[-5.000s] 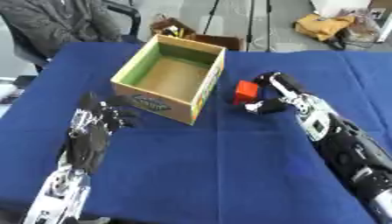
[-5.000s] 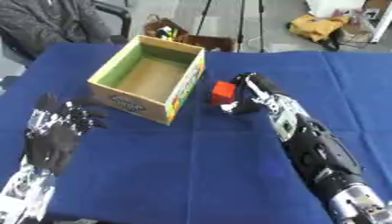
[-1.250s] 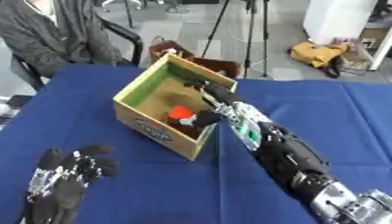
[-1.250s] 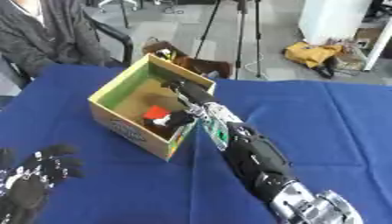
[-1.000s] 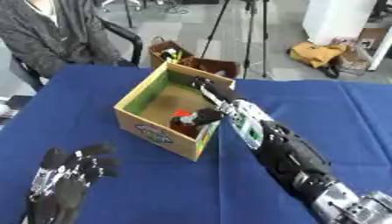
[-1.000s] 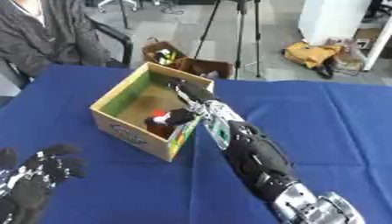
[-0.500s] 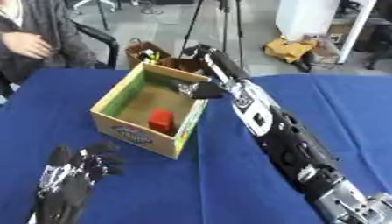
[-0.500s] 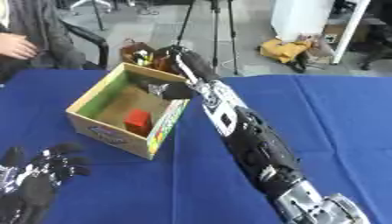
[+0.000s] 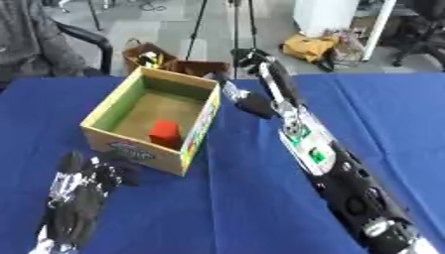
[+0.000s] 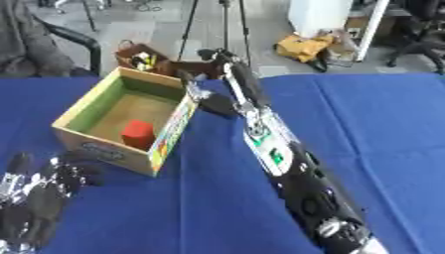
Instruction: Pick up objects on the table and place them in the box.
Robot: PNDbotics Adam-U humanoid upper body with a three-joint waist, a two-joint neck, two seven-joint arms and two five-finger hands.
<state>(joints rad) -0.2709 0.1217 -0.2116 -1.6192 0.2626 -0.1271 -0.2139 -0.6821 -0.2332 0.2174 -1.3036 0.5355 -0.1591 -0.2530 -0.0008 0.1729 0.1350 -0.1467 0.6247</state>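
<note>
Left hand: the left hand (image 9: 83, 191) lies at the lower left corner of the desk, near the box's front corner; its fingers (image 9: 69, 163) are loosely spread, holding nothing.

Desk: the desk (image 9: 235, 208) is covered in a blue cloth and fills most of both views.

Right arm: the right arm (image 9: 334, 166), black with silver joints and small green marks, comes in from the lower right and stretches diagonally up toward the far edge of the desk.

Box: the cardboard box (image 9: 193, 130) stands open on the left half of the desk, with green inner walls and a brown floor, printed sides facing the camera.

Red block: the red block (image 9: 164, 133) sits inside the box on its floor, toward the near wall, and no hand touches it.

Right hand: the right hand (image 9: 257, 82) is raised past the box's far right corner, above the far edge of the desk; its fingers (image 9: 248, 53) are extended and relaxed, grasping nothing.

Beyond the desk: a brown basket (image 9: 148, 57) with small items stands on the floor just behind the box, tripod legs (image 9: 199, 30) rise behind it, and a yellow bag (image 9: 310, 48) lies further right.
</note>
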